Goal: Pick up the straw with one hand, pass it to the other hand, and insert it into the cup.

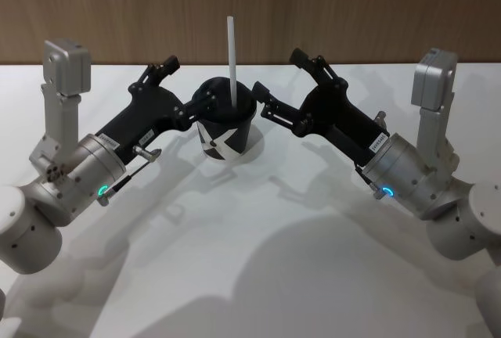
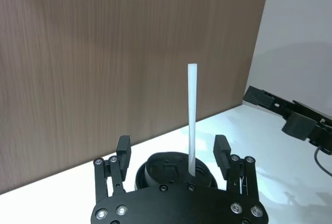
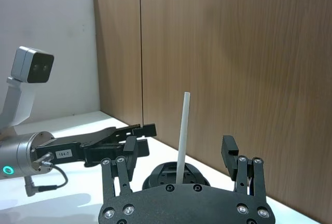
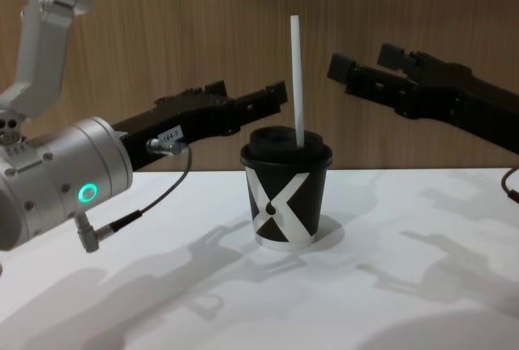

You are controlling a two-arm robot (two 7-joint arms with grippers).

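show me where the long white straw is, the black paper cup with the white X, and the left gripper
Long thin white straw [image 4: 297, 83]: chest view, middle of its shaft above the lid.
Small black paper cup with white X logo [image 4: 284, 200]: chest view, its front wall.
Black two-fingered left gripper [image 2: 174, 154]: left wrist view, midway between its open fingertips.

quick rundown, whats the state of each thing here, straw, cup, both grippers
straw: upright, standing in the cup's lid, held by no gripper
cup: upright on the white table, lid on
left gripper: open, fingers either side of the cup, apart from the straw
right gripper: open, fingers either side of the cup, apart from the straw
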